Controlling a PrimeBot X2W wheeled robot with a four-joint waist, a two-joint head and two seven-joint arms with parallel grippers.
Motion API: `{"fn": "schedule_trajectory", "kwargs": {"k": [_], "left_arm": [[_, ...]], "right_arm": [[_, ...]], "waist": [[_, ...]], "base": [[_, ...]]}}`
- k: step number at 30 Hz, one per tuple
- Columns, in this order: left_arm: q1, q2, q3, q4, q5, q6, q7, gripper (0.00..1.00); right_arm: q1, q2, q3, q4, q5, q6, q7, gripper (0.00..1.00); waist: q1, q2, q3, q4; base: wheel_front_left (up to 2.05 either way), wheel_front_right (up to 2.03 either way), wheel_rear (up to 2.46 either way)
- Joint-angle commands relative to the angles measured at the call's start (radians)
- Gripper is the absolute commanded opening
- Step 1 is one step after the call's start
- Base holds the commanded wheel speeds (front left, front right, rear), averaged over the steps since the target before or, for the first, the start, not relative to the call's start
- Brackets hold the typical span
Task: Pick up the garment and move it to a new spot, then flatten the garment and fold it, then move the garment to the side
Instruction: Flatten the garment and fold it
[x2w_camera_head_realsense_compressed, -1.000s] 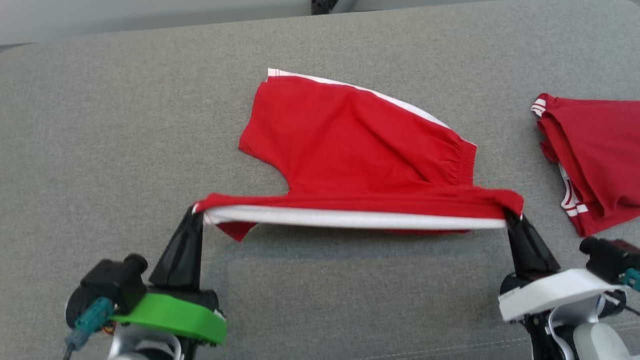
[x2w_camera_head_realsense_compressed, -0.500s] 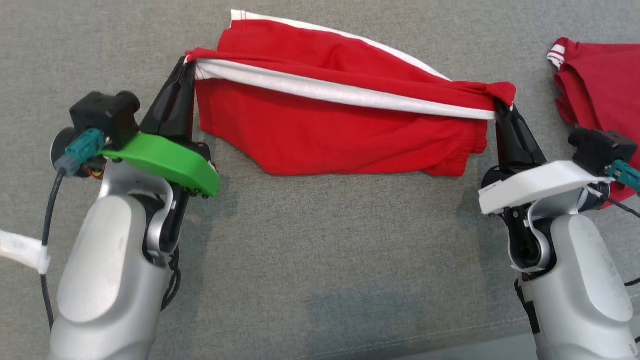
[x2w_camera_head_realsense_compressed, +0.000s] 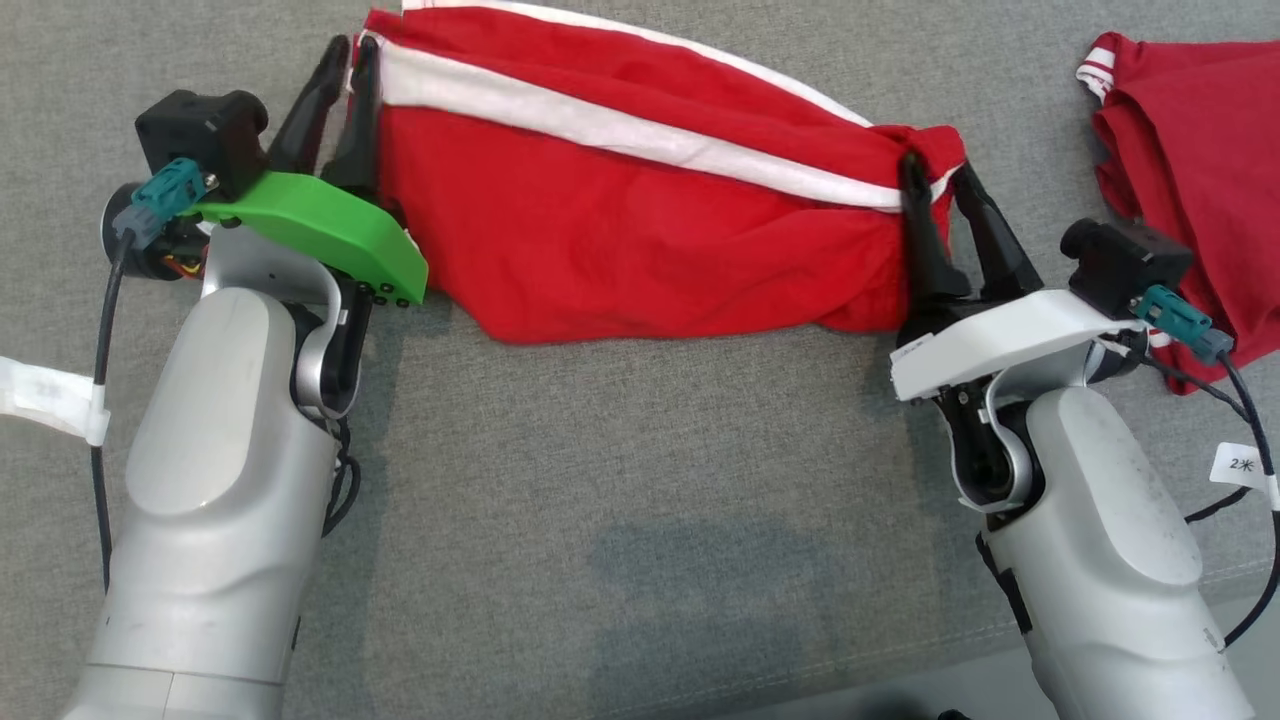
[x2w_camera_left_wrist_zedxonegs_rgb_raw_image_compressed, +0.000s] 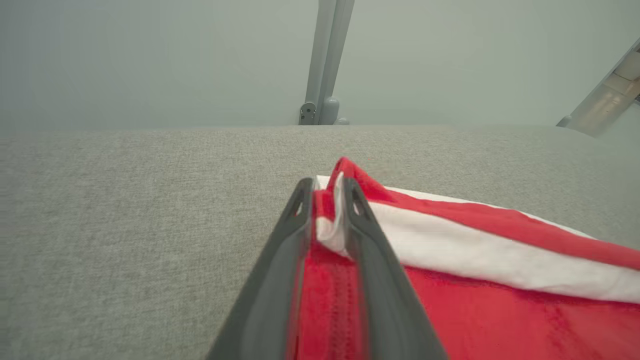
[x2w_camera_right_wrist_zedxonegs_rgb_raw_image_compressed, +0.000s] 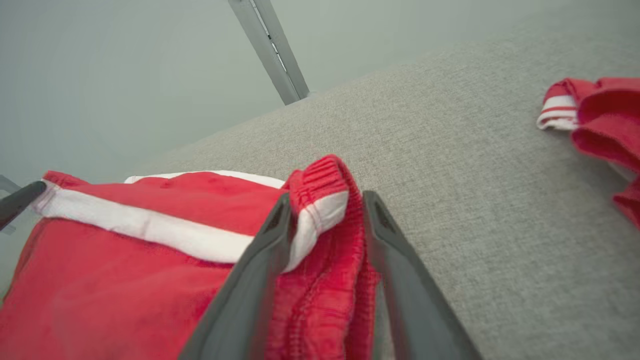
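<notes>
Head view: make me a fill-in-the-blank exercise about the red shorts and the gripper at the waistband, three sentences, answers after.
1. The stripe running along the red shorts is ____.
2. The right gripper has its jaws ____ around the shorts' waistband end.
3. The other red garment lies on the robot's ____ side of the shorts.
Missing words: white; open; right.

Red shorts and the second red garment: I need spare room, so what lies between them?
In the head view, bare grey cushion, plus the right gripper open at the shorts end.
</notes>
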Motion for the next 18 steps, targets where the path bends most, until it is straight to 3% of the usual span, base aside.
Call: {"fn": "schedule_trajectory", "kwargs": {"k": [1,9,18], "left_arm": [[-0.012,0.0,0.002,0.011,-0.01,-0.003,-0.021,1.0],[0.068,0.008,0.027,-0.028,0.019,0.029,-0.169,1.0],[0.284,0.035,0.119,-0.349,0.098,0.08,-0.186,1.0]], "right_arm": [[0.002,-0.003,0.008,-0.007,-0.025,-0.002,-0.015,1.0],[0.108,-0.022,-0.014,-0.109,-0.122,-0.002,-0.078,1.0],[0.242,-0.028,-0.124,-0.337,-0.237,-0.002,-0.079,1.0]], "waist": [[0.0,0.0,-0.005,-0.002],[0.0,0.0,-0.038,0.008],[0.0,0.0,-0.092,0.018]], "base": [[0.0,0.0,0.0],[0.0,0.0,0.0],[0.0,0.0,0.0]]}}
